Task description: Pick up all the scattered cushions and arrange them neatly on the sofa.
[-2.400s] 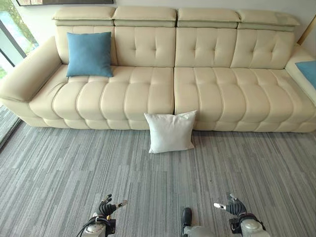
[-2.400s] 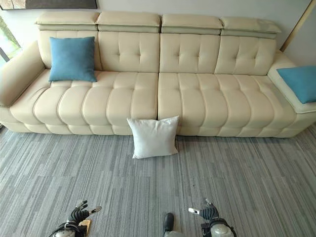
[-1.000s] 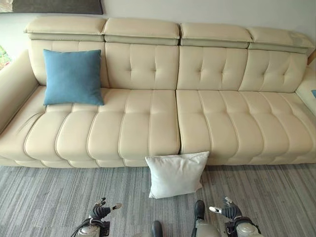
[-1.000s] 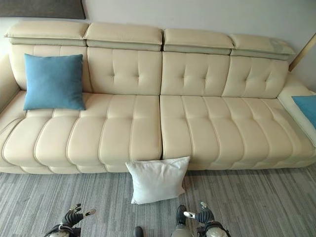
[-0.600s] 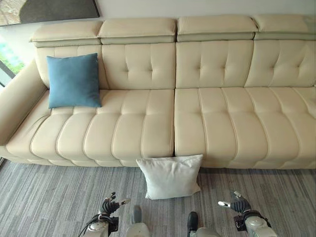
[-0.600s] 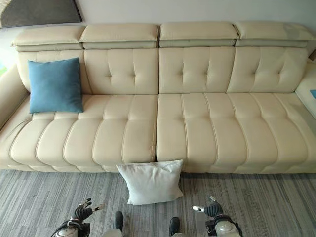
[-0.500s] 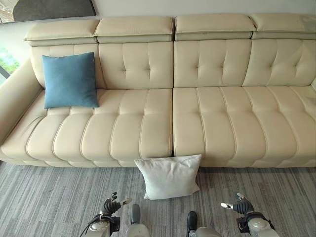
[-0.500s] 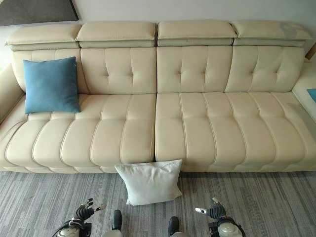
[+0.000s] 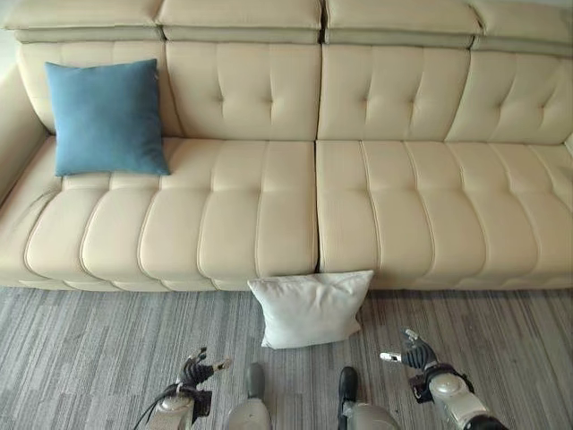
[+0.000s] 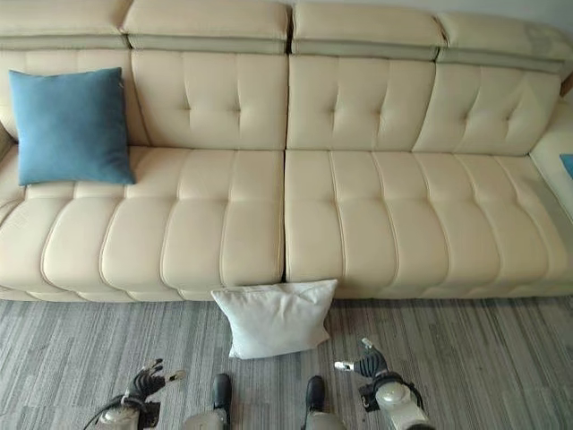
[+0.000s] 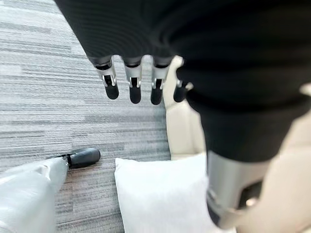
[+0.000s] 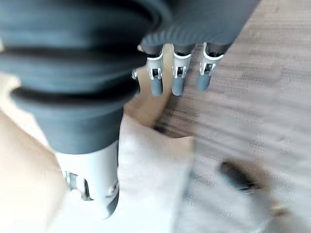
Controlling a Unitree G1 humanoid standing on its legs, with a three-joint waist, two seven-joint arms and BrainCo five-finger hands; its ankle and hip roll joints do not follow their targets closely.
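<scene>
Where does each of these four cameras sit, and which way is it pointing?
Left eye view: on the head, looking down at the sofa, blue cushion and white cushion; left hand and right hand low.
Right eye view: same scene from slightly beside it.
Left wrist view: along the left hand's straight fingers toward the carpet.
Right wrist view: along the right hand's fingers.
Shared: all show the white cushion.

I find no text, label, number or sign that I can read in any view. The cream sofa (image 9: 313,179) has plain tufted leather, the blue cushion (image 9: 106,118) and the white cushion (image 9: 309,307) carry no print, and the grey striped carpet (image 9: 107,349) has no markings I can make out.
</scene>
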